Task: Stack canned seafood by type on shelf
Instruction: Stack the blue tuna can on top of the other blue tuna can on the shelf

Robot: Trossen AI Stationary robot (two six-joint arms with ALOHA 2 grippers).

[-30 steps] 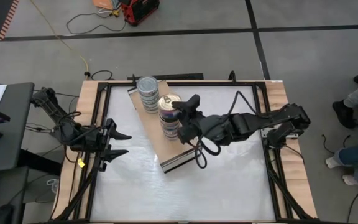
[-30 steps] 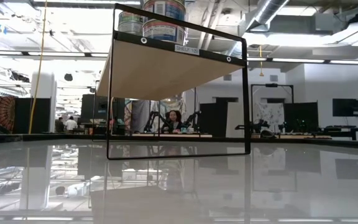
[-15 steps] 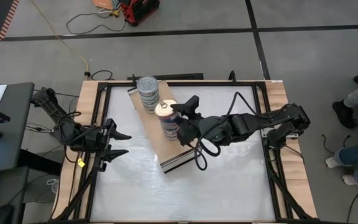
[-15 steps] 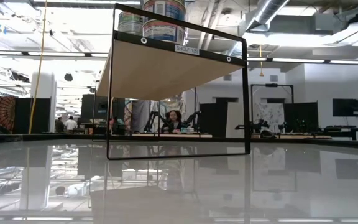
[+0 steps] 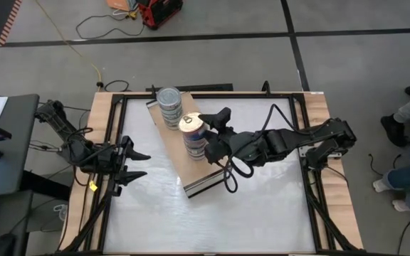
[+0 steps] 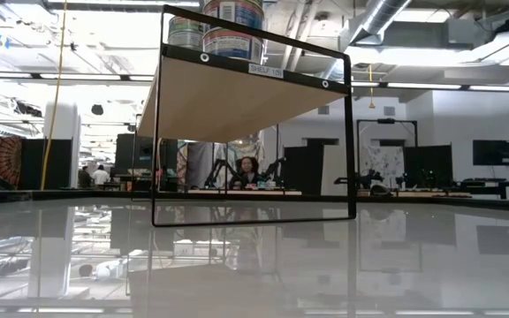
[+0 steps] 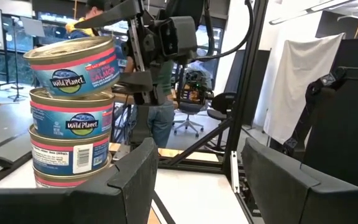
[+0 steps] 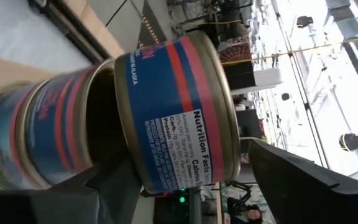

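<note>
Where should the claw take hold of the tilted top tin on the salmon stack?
Grip the tilted tin across its curved side wall, coming level from the right arm's side, as the right claw does. Its flat lid gives no hold; the stack blocks its underside.

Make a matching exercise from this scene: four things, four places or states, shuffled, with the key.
1. Top tin
2. Silver-topped stack
3. Left gripper
4. Shelf

a. open, at the table's left edge
b. tilted, between the right gripper's fingers
c. at the shelf's far end
d. standing slantwise on the table

Pairs: 1-b, 2-c, 3-a, 4-d
</note>
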